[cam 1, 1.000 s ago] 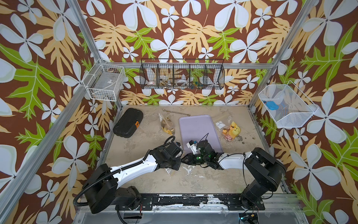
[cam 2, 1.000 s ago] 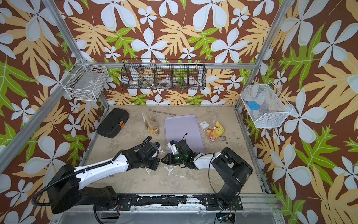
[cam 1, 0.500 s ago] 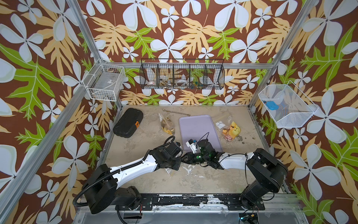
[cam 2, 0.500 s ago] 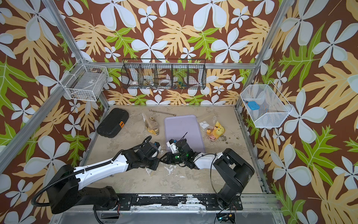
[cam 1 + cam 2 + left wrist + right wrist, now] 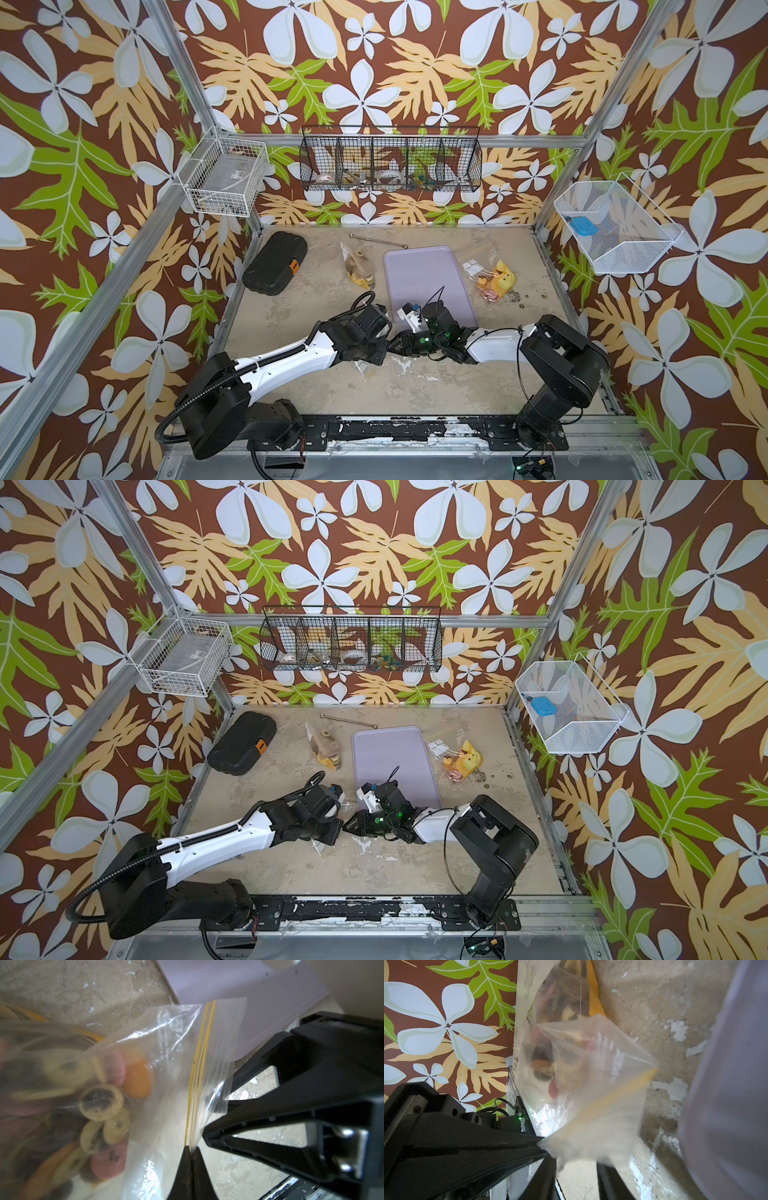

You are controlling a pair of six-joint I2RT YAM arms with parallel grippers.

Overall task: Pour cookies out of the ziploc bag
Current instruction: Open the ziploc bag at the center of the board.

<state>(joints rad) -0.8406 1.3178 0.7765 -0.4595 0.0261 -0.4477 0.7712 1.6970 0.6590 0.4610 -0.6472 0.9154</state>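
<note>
Kid: What is your left gripper (image 5: pixel 191 1152) doing?
Me: It is pinched tight on the edge of the ziploc bag (image 5: pixel 166 1053), right by the yellow zip strip (image 5: pixel 197 1068).
Kid: Where are the cookies (image 5: pixel 101 1103)?
Me: Inside the bag, just past that gripper, away from the zip.
Kid: And your right gripper (image 5: pixel 220 1109)?
Me: Its jaws are apart, with the bag's top flap (image 5: pixel 220 1043) in the gap. It squeezes nothing. The lilac tray (image 5: pixel 259 1012) lies just beside it.
Kid: What could go wrong?
Me: I think the thin plastic could slip from my left pinch if I pull hard. If my right jaws shut on both flaps, the mouth will not open. Tip too soon, and cookies land on the table (image 5: pixel 83 991), not the tray.
</note>
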